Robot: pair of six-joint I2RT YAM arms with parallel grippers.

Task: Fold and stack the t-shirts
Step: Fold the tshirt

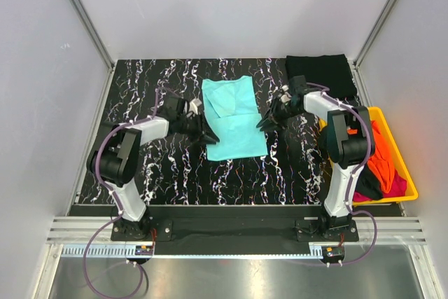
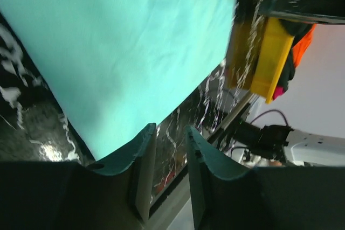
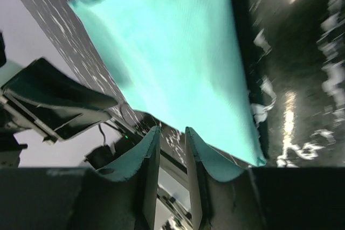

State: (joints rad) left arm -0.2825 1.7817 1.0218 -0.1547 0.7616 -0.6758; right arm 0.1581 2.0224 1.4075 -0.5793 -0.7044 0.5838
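Teal t-shirt (image 1: 234, 118): lies partly folded in the middle of the desk (image 1: 168, 173).
Left pincer (image 1: 210, 138): at the shirt's near left edge, fingers a little apart, gripping nothing.
Right pincer (image 1: 263, 124): at its right edge, slightly open, empty.
Black t-shirt (image 1: 320, 73): folded, far right corner.
Yellow bin (image 1: 385, 202): holds the orange t-shirt (image 1: 381, 162) and the magenta t-shirt (image 1: 399, 185).

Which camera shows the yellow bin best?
The top external view: the yellow bin shows at the right, partly hidden by the right arm, with orange cloth inside. The left wrist view catches only a blurred part of the bin at its top right. The right wrist view does not show it.
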